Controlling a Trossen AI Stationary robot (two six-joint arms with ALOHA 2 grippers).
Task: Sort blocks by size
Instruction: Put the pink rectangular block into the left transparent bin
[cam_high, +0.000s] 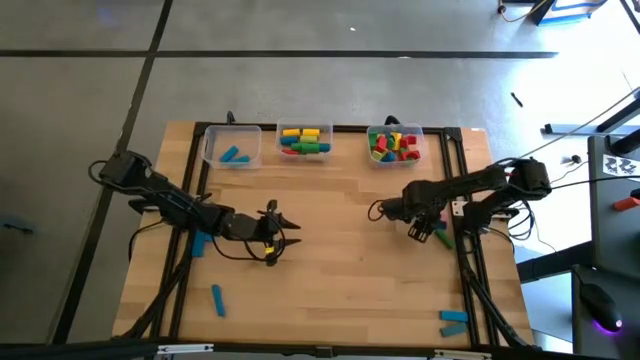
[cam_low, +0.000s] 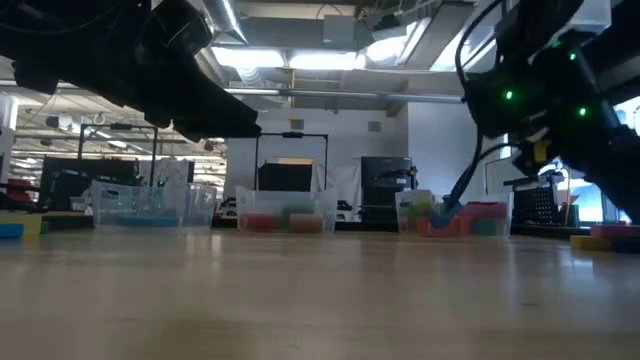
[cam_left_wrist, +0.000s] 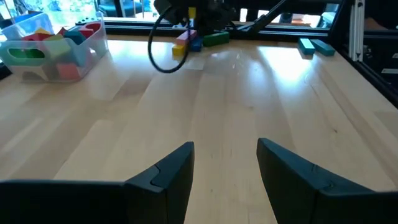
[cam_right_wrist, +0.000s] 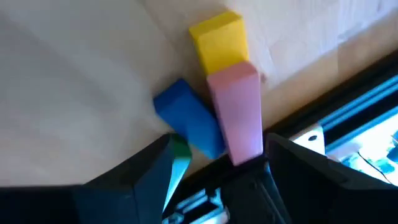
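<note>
Right end effector, spread wide, hovers over the pink block at the bench's right edge (crowded there); left end effector gapes over bare wood mid-bench.

My two arms are black, built of chunky jointed segments, with thin black cables looping off them. My left gripper ends in two dark, tapered fingers with flat matte faces. My right gripper has the same blunt black fingers. Small green lights glow on one arm's housing.
</note>
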